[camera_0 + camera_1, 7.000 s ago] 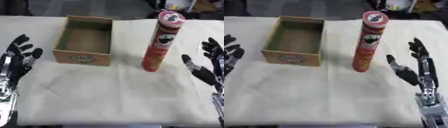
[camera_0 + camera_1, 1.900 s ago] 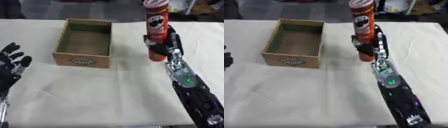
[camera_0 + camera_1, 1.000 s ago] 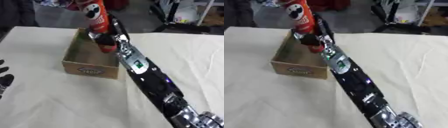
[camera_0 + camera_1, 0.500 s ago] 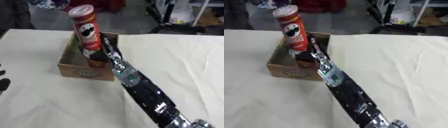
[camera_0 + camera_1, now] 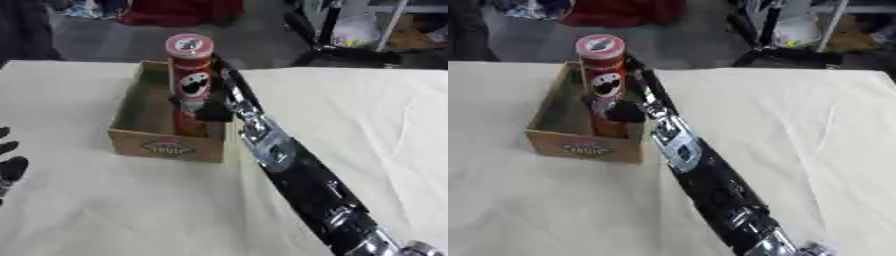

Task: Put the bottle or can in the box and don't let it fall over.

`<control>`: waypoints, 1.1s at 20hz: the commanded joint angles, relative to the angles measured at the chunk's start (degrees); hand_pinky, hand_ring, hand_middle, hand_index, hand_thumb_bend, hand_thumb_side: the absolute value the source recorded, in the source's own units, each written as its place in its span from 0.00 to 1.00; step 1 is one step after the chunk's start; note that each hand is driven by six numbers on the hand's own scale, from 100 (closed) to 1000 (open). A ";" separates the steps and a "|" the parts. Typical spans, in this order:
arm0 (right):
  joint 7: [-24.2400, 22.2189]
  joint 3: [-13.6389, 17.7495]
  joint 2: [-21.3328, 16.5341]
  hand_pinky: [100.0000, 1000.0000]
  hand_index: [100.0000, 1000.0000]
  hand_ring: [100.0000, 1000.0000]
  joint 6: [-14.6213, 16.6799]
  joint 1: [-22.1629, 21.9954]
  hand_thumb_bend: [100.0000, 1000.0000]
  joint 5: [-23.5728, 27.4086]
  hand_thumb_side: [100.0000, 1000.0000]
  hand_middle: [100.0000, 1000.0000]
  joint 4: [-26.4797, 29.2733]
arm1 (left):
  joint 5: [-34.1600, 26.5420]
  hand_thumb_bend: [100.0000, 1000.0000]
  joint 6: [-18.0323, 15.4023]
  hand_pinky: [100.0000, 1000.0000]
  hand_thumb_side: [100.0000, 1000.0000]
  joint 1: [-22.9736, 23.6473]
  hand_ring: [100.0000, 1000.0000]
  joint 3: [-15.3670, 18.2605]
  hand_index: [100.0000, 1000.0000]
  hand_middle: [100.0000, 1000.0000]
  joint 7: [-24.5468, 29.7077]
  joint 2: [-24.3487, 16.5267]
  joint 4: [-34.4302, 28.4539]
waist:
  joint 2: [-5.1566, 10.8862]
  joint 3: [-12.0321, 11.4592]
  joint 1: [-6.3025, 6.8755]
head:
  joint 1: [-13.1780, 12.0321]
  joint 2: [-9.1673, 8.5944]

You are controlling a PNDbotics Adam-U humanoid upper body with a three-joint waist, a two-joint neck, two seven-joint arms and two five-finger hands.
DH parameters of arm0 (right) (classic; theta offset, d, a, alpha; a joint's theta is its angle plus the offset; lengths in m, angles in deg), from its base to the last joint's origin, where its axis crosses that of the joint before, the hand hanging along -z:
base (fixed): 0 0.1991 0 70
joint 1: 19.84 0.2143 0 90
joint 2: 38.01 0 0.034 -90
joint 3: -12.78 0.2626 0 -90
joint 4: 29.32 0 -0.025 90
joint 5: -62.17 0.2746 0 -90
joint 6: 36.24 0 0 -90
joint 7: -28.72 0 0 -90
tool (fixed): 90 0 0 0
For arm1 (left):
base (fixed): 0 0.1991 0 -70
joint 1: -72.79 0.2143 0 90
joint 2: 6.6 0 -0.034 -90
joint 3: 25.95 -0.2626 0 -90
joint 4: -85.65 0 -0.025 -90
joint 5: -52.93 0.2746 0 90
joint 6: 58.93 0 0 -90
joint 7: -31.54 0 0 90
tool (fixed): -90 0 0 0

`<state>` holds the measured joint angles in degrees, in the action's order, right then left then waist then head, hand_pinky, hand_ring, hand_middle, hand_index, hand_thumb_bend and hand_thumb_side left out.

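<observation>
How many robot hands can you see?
2. The right hand is wrapped round the red can standing in the cardboard box. Only the fingers of the left hand show, at the view's left edge.

Black right arm (image 5: pixel 302 180) with silver plates and joints, ending in a black hand (image 5: pixel 213 111).

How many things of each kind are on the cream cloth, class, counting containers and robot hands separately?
Tall red cans: 1
Cardboard boxes: 1
Robot hands: 2, right hand and left hand
Total: 4
</observation>
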<state>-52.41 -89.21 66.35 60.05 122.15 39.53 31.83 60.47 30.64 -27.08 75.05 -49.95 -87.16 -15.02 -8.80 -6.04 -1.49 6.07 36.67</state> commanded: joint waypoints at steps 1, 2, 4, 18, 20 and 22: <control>-1.56 1.15 -4.23 1.00 1.00 0.91 -0.51 -0.92 0.53 0.72 0.33 0.84 5.57 | 0.29 0.75 0.09 0.73 0.59 -0.02 0.83 0.75 0.95 0.86 -0.35 -1.30 -0.82 | 1.24 1.05 -0.44 | -1.31 -0.07; -2.04 1.43 -5.63 1.00 1.00 0.91 -0.42 -2.22 0.53 1.59 0.33 0.84 7.07 | 0.30 0.75 0.11 0.73 0.59 0.08 0.83 0.86 0.95 0.86 -0.43 -1.36 -0.86 | 1.32 1.56 -0.50 | -1.69 -0.06; -2.20 2.34 -8.53 0.99 1.00 0.90 -0.65 -4.99 0.53 3.33 0.34 0.84 9.99 | 0.29 0.75 0.10 0.73 0.59 0.38 0.83 1.09 0.95 0.86 -0.60 -1.58 -0.93 | 1.34 2.75 -0.63 | -2.71 -0.09; 3.80 13.65 -14.21 0.95 1.00 0.88 -2.57 -27.28 0.45 8.99 0.21 0.84 21.45 | 0.62 0.75 0.31 0.73 0.59 1.39 0.83 2.05 0.95 0.86 -1.16 -1.86 -1.04 | 1.88 8.56 -0.46 | -7.18 1.18; 4.55 15.00 -12.88 0.94 1.00 0.88 -1.95 -30.43 0.44 7.33 0.16 0.84 22.72 | 0.63 0.74 0.32 0.73 0.59 1.52 0.83 2.10 0.95 0.86 -1.14 -1.75 -0.95 | 2.12 8.64 -0.35 | -7.25 1.31; 5.26 15.89 -11.73 0.94 1.00 0.88 -1.33 -33.76 0.43 6.07 0.13 0.84 24.37 | 0.62 0.74 0.30 0.73 0.59 1.56 0.83 1.97 0.95 0.86 -0.97 -1.68 -0.89 | 2.34 8.79 -0.26 | -7.28 1.62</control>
<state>-47.80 -74.47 54.85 58.35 88.13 46.66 54.06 60.96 31.06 -25.23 76.66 -50.92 -87.71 -15.03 -8.06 2.69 -1.93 -1.00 38.04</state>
